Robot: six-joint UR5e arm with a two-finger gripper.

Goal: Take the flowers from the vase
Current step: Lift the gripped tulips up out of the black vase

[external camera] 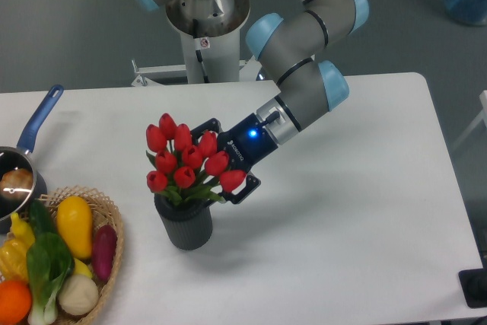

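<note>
The flowers (179, 160), a bunch of red tulip buds with green leaves, stand in the vase (184, 226), a short dark grey ribbed cylinder at the table's front left. My gripper (221, 160) reaches in from the right at bud height. It is open, one finger behind the bunch's right side and the other in front. The rightmost buds lie between the fingers. Whether the pads touch them I cannot tell.
A wicker basket (116, 227) of vegetables sits left of the vase at the table's front-left corner. A blue-handled saucepan (41, 120) stands at the left edge. The arm's base column (205, 32) rises behind the table.
</note>
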